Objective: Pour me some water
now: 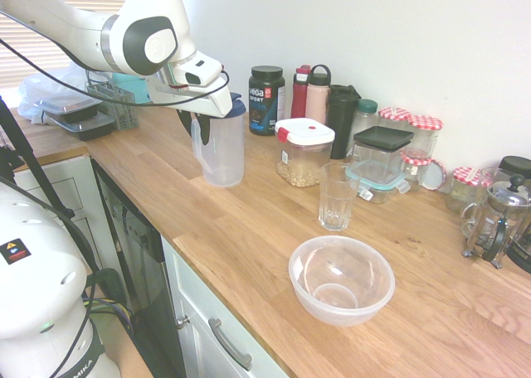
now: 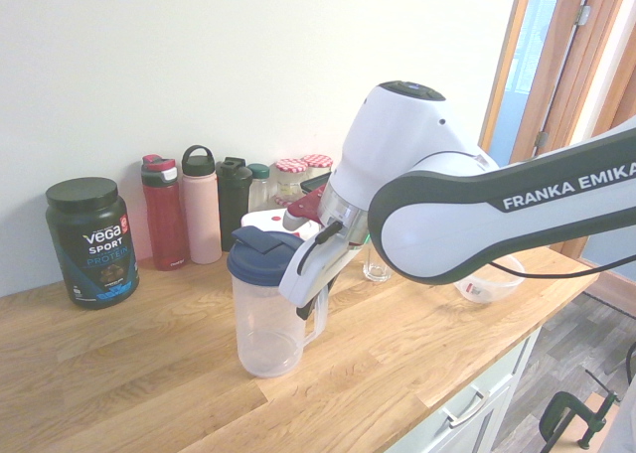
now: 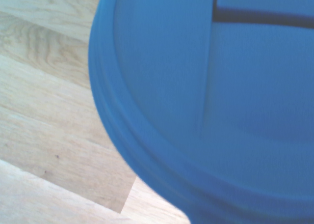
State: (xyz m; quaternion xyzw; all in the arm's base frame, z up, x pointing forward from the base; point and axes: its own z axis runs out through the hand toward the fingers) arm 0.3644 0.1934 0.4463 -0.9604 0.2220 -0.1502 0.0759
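- A clear plastic jug (image 1: 222,156) with a dark blue lid (image 2: 260,252) stands upright on the light wooden desk (image 1: 249,237), toward the left of the first exterior view and in front of the row of bottles along the far wall.
- The white robot arm's tool (image 1: 193,123) sits at the jug's handle side, just under the rim, pointing steeply down; its dark fingers (image 2: 311,309) reach beside the handle (image 2: 320,324).
- The tool is partly open, but I cannot tell whether it is closing or pinching the handle.
- The wrist view is filled by the blue lid, blurred, with wood grain of the desk next to it.
- A clear faceted drinking glass (image 1: 338,196) stands upright to the right of the jug, well apart from it, with a white-lidded clear container of pale grains (image 1: 304,152) between them and a little farther back.
- A clear round plastic bowl (image 1: 341,279) rests on the desk nearer than the glass, directly in front of it in the first exterior view.
- Along the far wall stand a black tub labelled "vega sport" (image 1: 266,100), a red bottle (image 2: 165,213), a pink bottle (image 2: 200,205) and a black bottle (image 2: 234,199).
- Further right sit jars with red-checked lids (image 1: 424,138) and a glass French press (image 1: 498,220).
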